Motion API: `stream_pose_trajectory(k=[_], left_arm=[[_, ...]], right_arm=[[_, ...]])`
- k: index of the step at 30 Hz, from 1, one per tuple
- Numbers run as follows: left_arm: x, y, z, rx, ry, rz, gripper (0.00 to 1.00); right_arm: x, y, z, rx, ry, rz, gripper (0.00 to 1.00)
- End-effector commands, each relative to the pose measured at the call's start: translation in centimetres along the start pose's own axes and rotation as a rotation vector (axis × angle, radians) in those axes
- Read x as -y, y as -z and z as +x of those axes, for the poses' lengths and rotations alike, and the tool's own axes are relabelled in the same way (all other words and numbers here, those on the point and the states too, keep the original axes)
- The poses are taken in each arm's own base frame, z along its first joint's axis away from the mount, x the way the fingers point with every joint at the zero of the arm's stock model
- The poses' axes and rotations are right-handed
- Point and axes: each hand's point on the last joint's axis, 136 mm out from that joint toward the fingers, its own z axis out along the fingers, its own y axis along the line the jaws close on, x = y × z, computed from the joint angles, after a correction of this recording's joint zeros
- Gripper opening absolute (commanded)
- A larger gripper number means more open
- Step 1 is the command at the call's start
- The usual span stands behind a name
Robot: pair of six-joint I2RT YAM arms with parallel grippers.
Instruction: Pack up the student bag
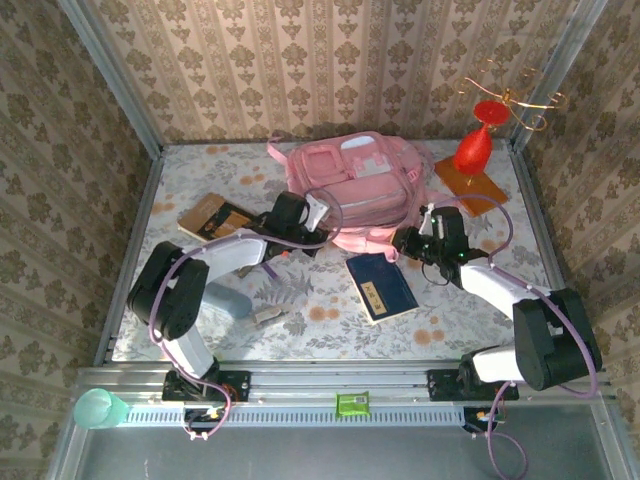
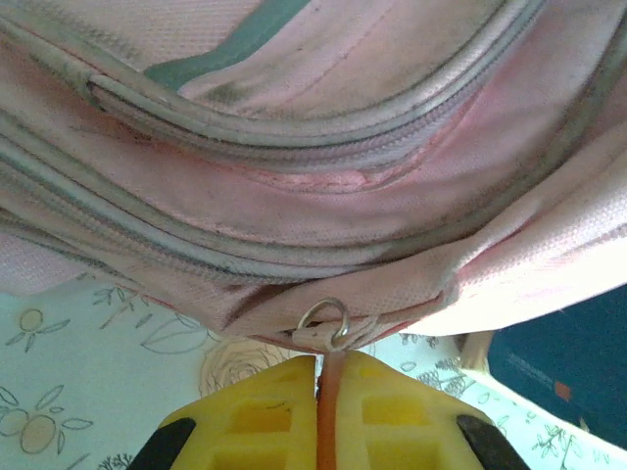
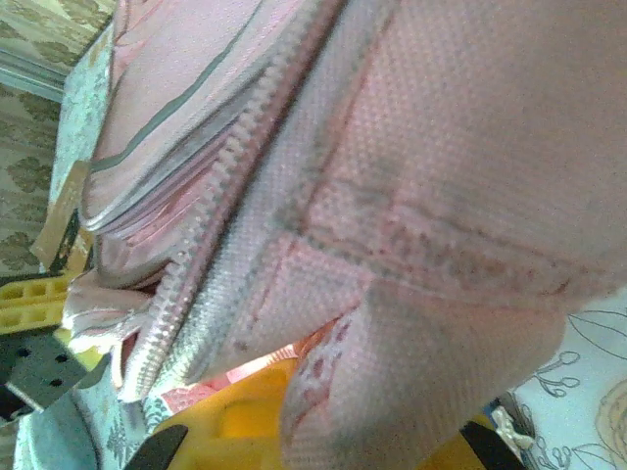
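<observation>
Lying in the upper middle of the top view, the student bag (image 1: 350,185) looks soft and floppy. The left gripper (image 2: 328,368) squeezes its zip cord (image 2: 331,416); the right gripper (image 1: 405,241) pinches its cloth edge. Good spots to hold, I think.

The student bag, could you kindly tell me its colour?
Pink; the student bag shows best from the top external view.

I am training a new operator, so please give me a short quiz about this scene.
1. Choose: the left fingers pinch A) a pen, B) the bag's zip pull, C) a ruler.
2. True or false: the blue book lies on the table, outside the bag.
3. Fill in: the other book, left of the bag, is ___.
Key: 1 B; 2 true; 3 brown.
</observation>
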Motion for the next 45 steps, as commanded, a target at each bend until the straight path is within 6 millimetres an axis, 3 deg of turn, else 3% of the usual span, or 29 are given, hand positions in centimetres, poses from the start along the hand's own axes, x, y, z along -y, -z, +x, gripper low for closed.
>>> stream_pose_trajectory(k=[1, 4, 8, 12, 18, 21, 23, 26, 30, 32, 35, 41, 45], left_arm=[[-9.8, 1.2, 3.9, -0.139, 0.121, -0.399, 0.0], [-8.3, 0.4, 3.8, -0.134, 0.109, -0.305, 0.0], [-2.3, 0.3, 2.4, -0.02, 0.074, -0.006, 0.0], [2.1, 1.3, 0.1, 0.074, 0.1, 0.208, 0.0], [4.5, 2.2, -2.5, 0.142, 0.131, 0.339, 0.0], [4.8, 1.6, -1.8, 0.099, 0.062, 0.287, 0.0], [4.3, 1.3, -1.0, 0.077, 0.057, 0.264, 0.0], [3.4, 1.1, 0.2, 0.059, 0.043, 0.229, 0.0], [2.8, 1.1, 1.0, 0.075, 0.009, 0.217, 0.0], [2.8, 1.0, 1.3, 0.092, -0.018, 0.216, 0.0], [2.9, 0.8, 1.7, 0.092, -0.037, 0.226, 0.0], [3.0, 0.6, 2.2, 0.081, -0.035, 0.233, 0.0], [3.0, 0.5, 2.5, 0.076, -0.03, 0.233, 0.0]], right_arm=[[0.9, 0.9, -2.0, 0.063, 0.052, 0.015, 0.0], [0.4, 0.9, -2.3, 0.069, 0.06, -0.006, 0.0], [1.4, 0.1, -1.7, 0.017, 0.051, 0.048, 0.0], [3.8, -1.8, 1.4, -0.106, 0.052, 0.19, 0.22], [5.4, -2.3, 4.2, -0.226, 0.13, 0.32, 0.42], [4.6, -1.3, 4.1, -0.22, 0.188, 0.321, 0.46], [4.1, 0.3, 3.0, -0.165, 0.244, 0.348, 0.49], [1.3, 3.3, 0.5, -0.031, 0.369, 0.312, 0.54], [-4.4, 3.7, 0.0, 0.035, 0.573, 0.147, 0.6], [-7.3, 2.8, 0.2, 0.027, 0.629, 0.055, 0.71], [-10.0, 0.0, 0.2, -0.037, 0.615, -0.054, 0.73], [-11.1, -7.1, 0.2, -0.122, 0.692, -0.073, 0.77], [-11.5, -10.1, 0.6, -0.174, 0.75, -0.093, 0.77]])
